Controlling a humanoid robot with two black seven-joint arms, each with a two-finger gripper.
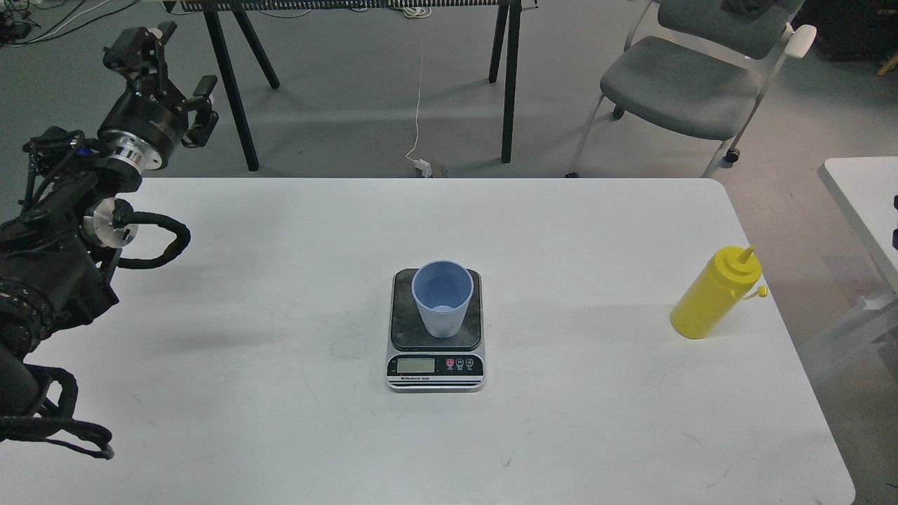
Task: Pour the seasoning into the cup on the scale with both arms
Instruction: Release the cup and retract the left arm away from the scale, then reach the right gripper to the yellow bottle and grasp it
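The light blue ribbed cup (441, 297) stands upright on the dark plate of the scale (436, 365) at the table's middle. The yellow seasoning bottle (715, 293) with its cone nozzle stands at the table's right edge, far from the cup. My left gripper (168, 70) is raised over the table's far left corner, open and empty, well away from the cup. My right arm and gripper are out of view.
The white table (280, 393) carries only the scale, cup and bottle. A grey chair (680, 84) stands behind at the right, black table legs (510, 77) behind the middle, and a second white table (863, 196) at the right edge.
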